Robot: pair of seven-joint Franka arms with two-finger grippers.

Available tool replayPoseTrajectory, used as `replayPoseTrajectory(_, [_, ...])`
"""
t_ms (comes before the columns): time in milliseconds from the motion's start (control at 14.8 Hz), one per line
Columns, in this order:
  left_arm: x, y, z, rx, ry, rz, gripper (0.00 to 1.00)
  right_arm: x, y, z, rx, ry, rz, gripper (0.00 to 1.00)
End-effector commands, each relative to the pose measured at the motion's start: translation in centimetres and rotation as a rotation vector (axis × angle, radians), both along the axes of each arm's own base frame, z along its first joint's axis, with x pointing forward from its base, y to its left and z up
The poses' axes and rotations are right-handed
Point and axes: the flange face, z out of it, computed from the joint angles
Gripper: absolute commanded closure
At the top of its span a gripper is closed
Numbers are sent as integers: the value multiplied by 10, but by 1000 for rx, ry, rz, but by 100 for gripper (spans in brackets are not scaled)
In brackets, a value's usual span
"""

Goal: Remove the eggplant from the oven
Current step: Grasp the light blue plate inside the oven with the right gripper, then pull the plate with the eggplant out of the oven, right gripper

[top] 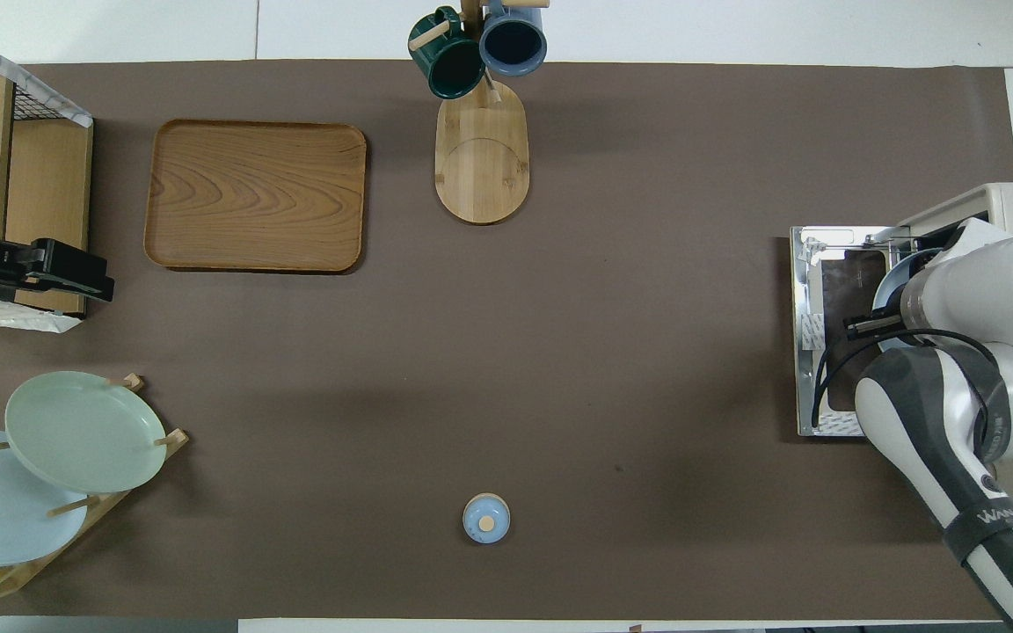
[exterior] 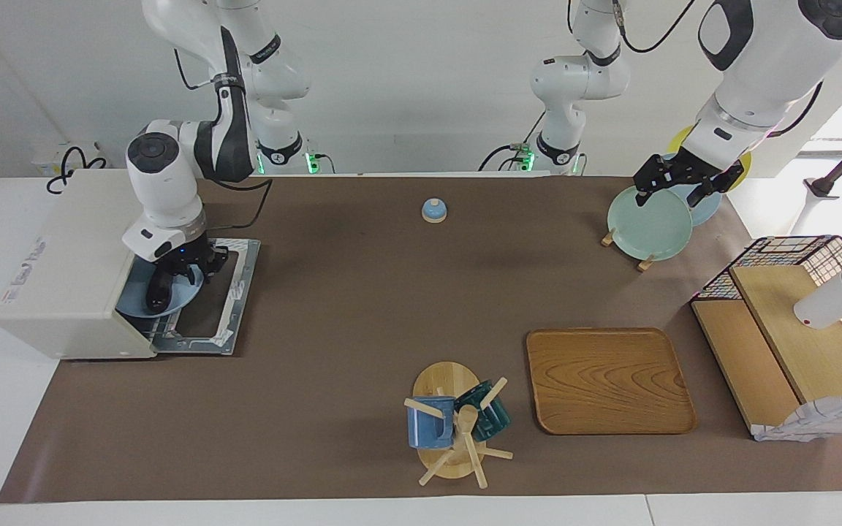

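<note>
Brown mat over a white table. At the right arm's end, the oven [exterior: 63,270] stands with its door [exterior: 237,288] dropped flat. A pale blue plate [exterior: 129,307] sits at the oven's mouth, partly out over the door, and the eggplant [exterior: 156,298] lies on it as a dark slim shape. The right gripper [exterior: 172,277] is at the plate's rim, and I cannot tell whether it has a grip. Judged step: the grasp, extraction not yet done. The next move calls for a firm hold on the plate's rim, then a pull of the plate out over the door with the eggplant on it. Mid-table are a small blue bell [exterior: 433,210], a mug tree [exterior: 450,416] with two mugs hung on it, and a wooden tray [exterior: 607,380] holding nothing. Toward the left arm's end, the left gripper [exterior: 677,186] waits over the plate rack [exterior: 622,237] — spread wide, carrying nothing.
</note>
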Motion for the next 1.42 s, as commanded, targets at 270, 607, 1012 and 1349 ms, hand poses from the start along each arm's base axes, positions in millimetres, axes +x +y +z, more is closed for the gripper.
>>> replayPoseTrajectory(270, [-5,2,0,17,-17,1,0,18,29,29,-32,62,25,100])
replayPoseTrajectory(607, [-5,3,1,17,-18,3,0,36,139,82,-75,94,19,100])
replayPoseTrajectory(1012, [-4,3,1,15,-26,5,0,-5,299,96,-74,6,-27,100])
replayPoseTrajectory(1349, [-1,5,2,13,-47,8,0,-33,440,98,37,-31,-16,100])
